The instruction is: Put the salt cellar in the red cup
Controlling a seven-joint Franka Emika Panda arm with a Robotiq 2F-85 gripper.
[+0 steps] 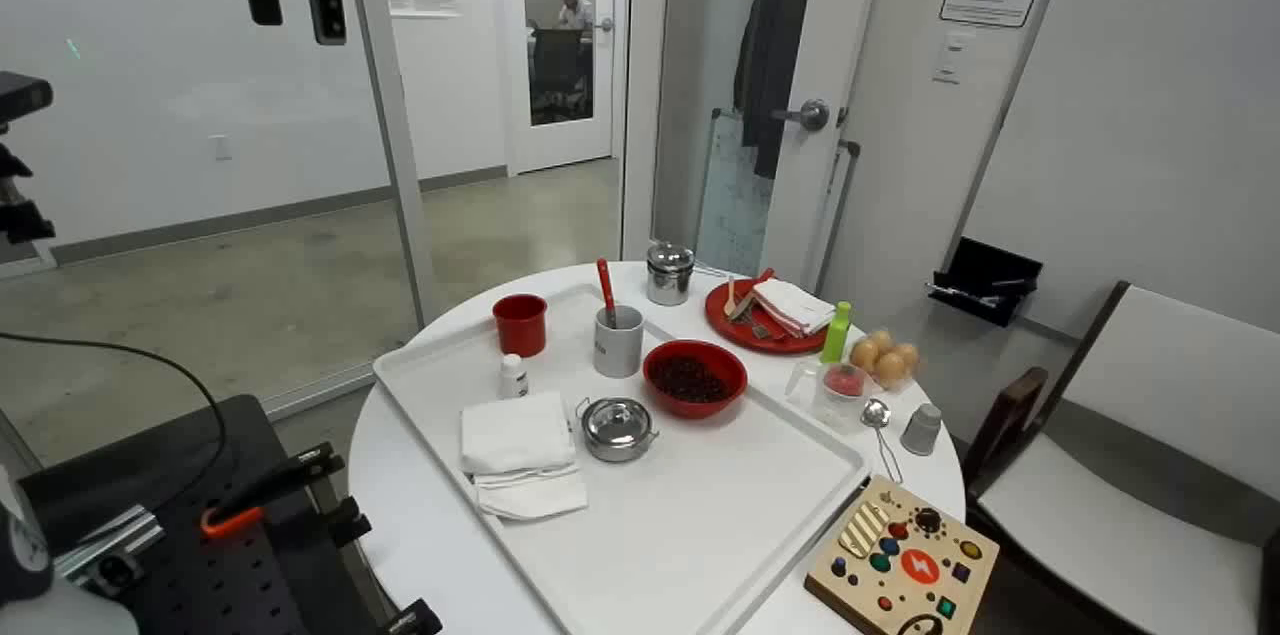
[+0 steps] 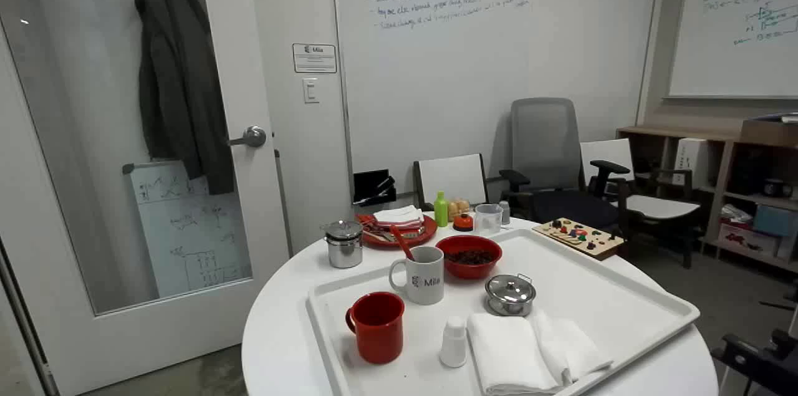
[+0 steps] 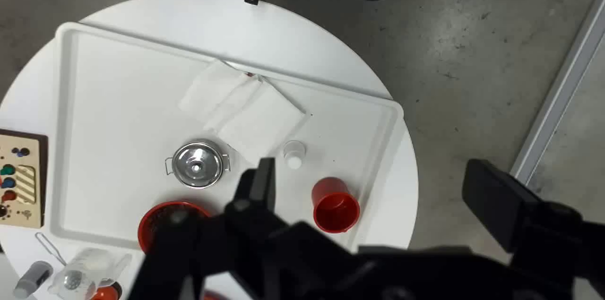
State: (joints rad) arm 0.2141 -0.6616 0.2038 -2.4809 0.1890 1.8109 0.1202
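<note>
- Jaws: spread wide, nothing held; raised well above the tabletop (image 1: 400, 495) in an exterior view. Fingers (image 3: 491, 198) far apart in the wrist view.
- White salt cellar (image 2: 454, 343), one, shaker form, presumed the item meant: upright on the white tray (image 3: 123, 101), just beside folded white napkins (image 2: 508, 352); contact with these cannot be told.
- Red mug (image 2: 380, 330), one, handled, taken as the task's cup: upright on the same tray, near the salt cellar, not touching; mouth uncovered, red interior showing in the wrist view.
- Grey shaker (image 1: 921, 430), one: on the tabletop outside the tray; judged not the item required.
- Status, as judged: nothing completed, the salt cellar being ungrasped and outside its receptacle. Outstanding, in order: approach, grasp, lift, carry to the red mug, lower inside, release.
</note>
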